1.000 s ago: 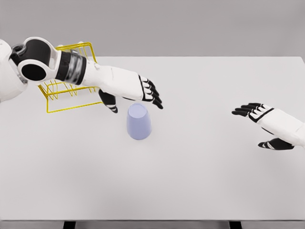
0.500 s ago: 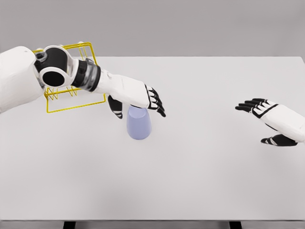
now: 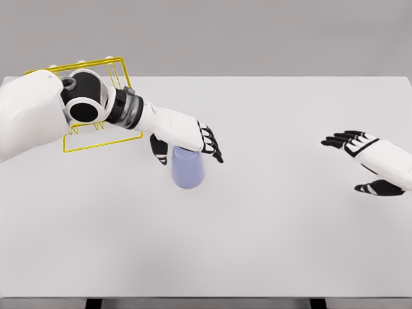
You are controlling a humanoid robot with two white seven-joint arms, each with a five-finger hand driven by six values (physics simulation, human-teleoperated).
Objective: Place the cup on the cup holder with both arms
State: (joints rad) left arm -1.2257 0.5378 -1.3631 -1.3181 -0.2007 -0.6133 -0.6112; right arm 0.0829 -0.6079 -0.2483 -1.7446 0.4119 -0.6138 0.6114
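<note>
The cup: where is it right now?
In the head view the cup stands left of centre on the table, under the left hand, right of the yellow cup holder.

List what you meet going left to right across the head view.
Rack → cup → right hand, all on the table. The left hand overlaps the cup, so it is left out.

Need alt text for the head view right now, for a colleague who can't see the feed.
The left hand reaches over the top of a lavender cup standing on the white table, fingers spread, not yet gripping. The yellow wire cup holder sits at the table's far left, partly behind the arm. The right hand hovers open at the right edge.
</note>
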